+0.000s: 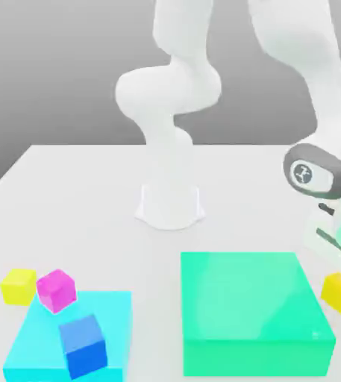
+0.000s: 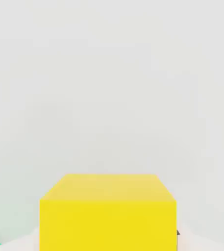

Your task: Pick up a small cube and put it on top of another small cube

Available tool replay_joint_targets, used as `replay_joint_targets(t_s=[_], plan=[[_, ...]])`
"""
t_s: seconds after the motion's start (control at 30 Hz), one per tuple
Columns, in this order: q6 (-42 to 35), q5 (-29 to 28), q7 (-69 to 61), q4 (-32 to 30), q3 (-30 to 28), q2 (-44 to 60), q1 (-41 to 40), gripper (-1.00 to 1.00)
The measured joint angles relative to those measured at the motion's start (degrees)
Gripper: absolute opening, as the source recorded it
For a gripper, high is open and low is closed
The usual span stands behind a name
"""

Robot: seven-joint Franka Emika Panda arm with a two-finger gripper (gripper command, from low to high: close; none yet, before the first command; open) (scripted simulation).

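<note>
Blue cube (image 1: 83, 346), one, on cyan block (image 1: 116, 313); a platform, seemingly no container. Green block (image 1: 251, 295), solid-looking. Yellow cube (image 1: 340, 292), one of two, beside it, at the exterior view's right: clasped by gripper (image 2: 108, 240) across opposite sides; probably light, stiff, hardly fragile; flat faces the best hold. Pink cube (image 1: 57, 291), by cyan block's far edge.

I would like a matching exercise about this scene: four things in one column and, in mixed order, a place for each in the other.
1. magenta cube
2. blue cube
3. green block
4. robot base

A. behind the two big blocks, in the exterior view
B. between the cyan block and a yellow cube
C. at the cyan block's front part
D. near the cyan block's back edge

Pairs: 1-D, 2-C, 3-B, 4-A
</note>
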Motion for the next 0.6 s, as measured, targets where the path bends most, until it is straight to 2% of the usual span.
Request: replay_joint_targets(t_s=[0.27,0.47,0.6], plan=[[-10.3,2.9,-8.6,5.1,-11.2,-6.4,-13.6,-1.0],[-18.0,6.0,-15.4,9.0,-18.7,-10.2,-29.1,-1.0],[-13.9,8.6,-16.9,7.6,-18.6,-5.7,-30.2,-1.0]])
